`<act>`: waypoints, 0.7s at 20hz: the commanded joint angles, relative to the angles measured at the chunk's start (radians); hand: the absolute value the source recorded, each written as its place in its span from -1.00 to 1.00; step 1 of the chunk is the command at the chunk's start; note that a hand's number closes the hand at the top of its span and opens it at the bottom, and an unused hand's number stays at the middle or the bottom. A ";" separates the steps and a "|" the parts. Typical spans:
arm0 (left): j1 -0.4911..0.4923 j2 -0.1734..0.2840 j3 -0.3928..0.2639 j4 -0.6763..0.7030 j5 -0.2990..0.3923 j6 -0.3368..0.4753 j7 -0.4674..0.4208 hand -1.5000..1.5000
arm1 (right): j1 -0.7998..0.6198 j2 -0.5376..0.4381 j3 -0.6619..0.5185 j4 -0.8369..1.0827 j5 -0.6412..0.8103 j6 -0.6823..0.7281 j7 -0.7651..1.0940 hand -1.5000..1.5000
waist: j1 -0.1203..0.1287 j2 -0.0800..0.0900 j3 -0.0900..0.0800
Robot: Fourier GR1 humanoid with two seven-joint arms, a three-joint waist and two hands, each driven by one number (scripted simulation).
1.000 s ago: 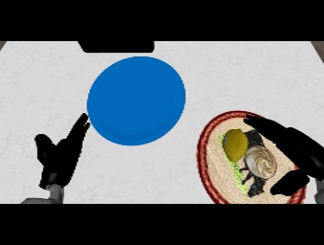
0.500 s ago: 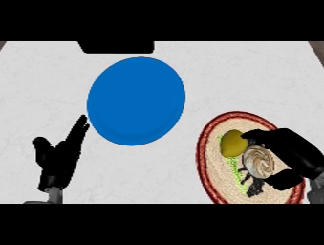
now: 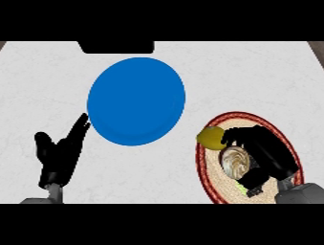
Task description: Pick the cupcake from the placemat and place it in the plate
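plate [image 3: 136, 100]: blue, round, on the desk [image 3: 37, 86] left of centre; nothing in it.
placemat [image 3: 217, 184]: round, tan with a red rim, lower right of the desk, well apart from the plate; carries the cupcake, a yellow fruit and some green bits.
cupcake [image 3: 235, 161]: task's thing, on the placemat near its middle, swirled brown and cream top showing; right hand lies over its right side.
yellow fruit [image 3: 210, 136]: on the upper left edge of the placemat, just beside the cupcake and touching the tips of the right hand's fingers.
green bits [image 3: 249, 191]: small, at the lower part of the placemat under the hand; cannot tell what they are.
right hand [image 3: 266, 155]: over the placemat, fingers [image 3: 238, 136] bent and curled round the cupcake's top and right side, thumb low near the green bits; cupcake not lifted, sits on the mat.
left hand [image 3: 59, 153]: lower left, open, fingers straight and pointing up toward the plate's lower left rim, holds nothing, resting.
dark object [image 3: 115, 46]: black block at the desk's far edge, above the plate.
change vs earlier: right hand has slid left and closed in over the cupcake; its fingers now reach the yellow fruit, less of the mat's right side is covered. Plate, placemat and left hand are unchanged.
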 commanded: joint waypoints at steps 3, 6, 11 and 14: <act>0.010 -0.002 -0.014 0.011 0.006 -0.019 0.015 0.00 | -0.037 0.298 0.138 -0.030 0.117 -0.119 0.302 1.00 | 0.043 0.003 -0.010; 0.003 -0.011 -0.028 0.013 -0.005 -0.015 0.015 0.00 | -0.091 0.303 0.195 -0.063 0.153 -0.222 0.402 1.00 | 0.054 -0.003 -0.008; -0.008 -0.013 -0.029 0.016 -0.005 -0.018 0.016 0.00 | -0.145 0.307 0.276 -0.098 0.197 -0.386 0.634 1.00 | 0.060 -0.003 -0.004; 0.001 -0.023 -0.038 0.021 -0.002 -0.023 0.018 0.00 | -0.177 0.308 0.302 -0.110 0.227 -0.493 0.774 1.00 | 0.065 -0.001 -0.004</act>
